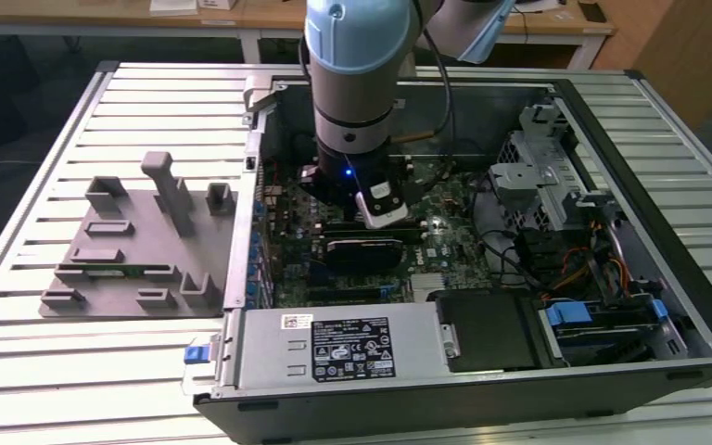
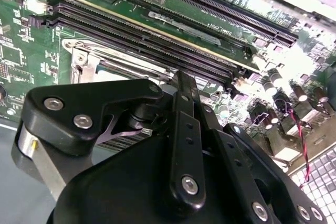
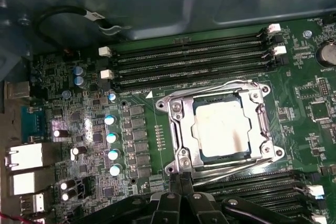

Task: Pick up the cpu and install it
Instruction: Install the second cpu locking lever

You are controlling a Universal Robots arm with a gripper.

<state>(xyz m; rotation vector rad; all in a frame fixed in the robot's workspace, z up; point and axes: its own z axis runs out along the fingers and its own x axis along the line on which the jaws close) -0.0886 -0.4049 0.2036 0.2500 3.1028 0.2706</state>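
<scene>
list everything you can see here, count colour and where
cpu: one, silvery-grey top, seated in the socket on the motherboard
socket frame: one, shiny metal, around the cpu
motherboard: one, green, on the floor of the open case
memory slots: several, black, in rows on both sides of the socket
computer case: one, black and grey, open on the slatted table
power supply: one, grey with a black label, near corner of the case
holder tray: one, grey plastic, on the table at the exterior view's left of the case
table: one, pale metal slats
arm: one, grey-blue, reaching down into the case
gripper: one, black, just beside the socket
</scene>
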